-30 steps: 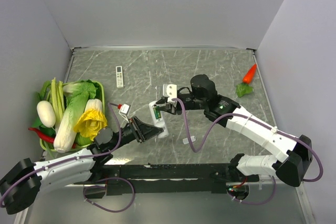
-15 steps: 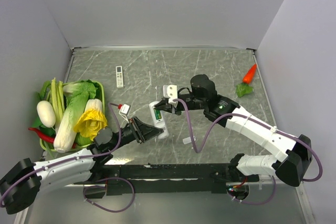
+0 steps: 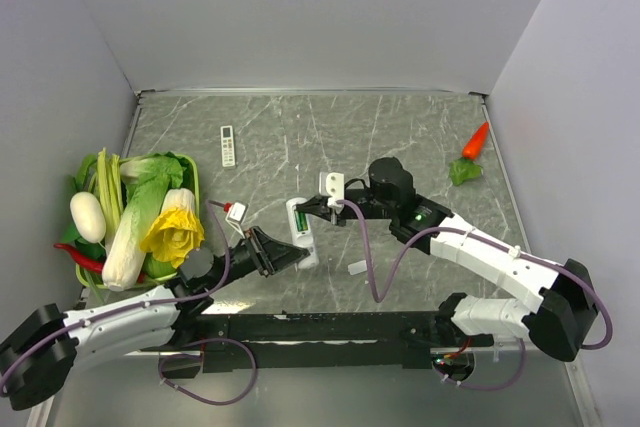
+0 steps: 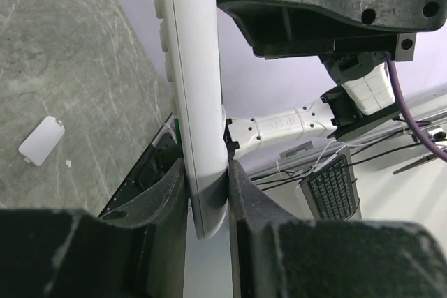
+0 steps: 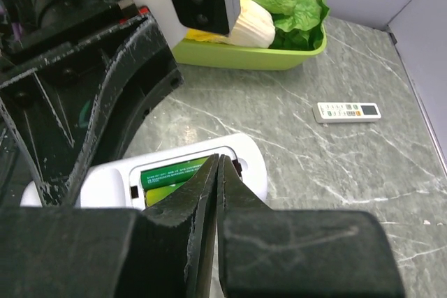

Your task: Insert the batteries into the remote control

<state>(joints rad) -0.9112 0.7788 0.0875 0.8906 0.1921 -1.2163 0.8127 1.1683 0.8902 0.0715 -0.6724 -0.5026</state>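
The white remote control (image 3: 302, 237) is held off the table with its back cover off. Two green batteries (image 3: 298, 218) lie side by side in its open compartment, as the right wrist view shows (image 5: 170, 173). My left gripper (image 3: 283, 256) is shut on the remote's near end, and the left wrist view shows the remote (image 4: 192, 95) edge-on between the pads (image 4: 167, 193). My right gripper (image 3: 306, 207) is shut and empty. Its tips (image 5: 217, 162) sit right over the far end of the batteries; I cannot tell whether they touch.
The loose white back cover (image 3: 358, 268) lies on the table right of the remote. A slim white remote with buttons (image 3: 228, 145) lies at the back left. A green basket (image 3: 196, 179) of vegetables stands at the left. A carrot (image 3: 476, 140) lies at the far right.
My right arm has come down a little and shut its tips over the battery compartment. The left gripper keeps its hold on the remote.
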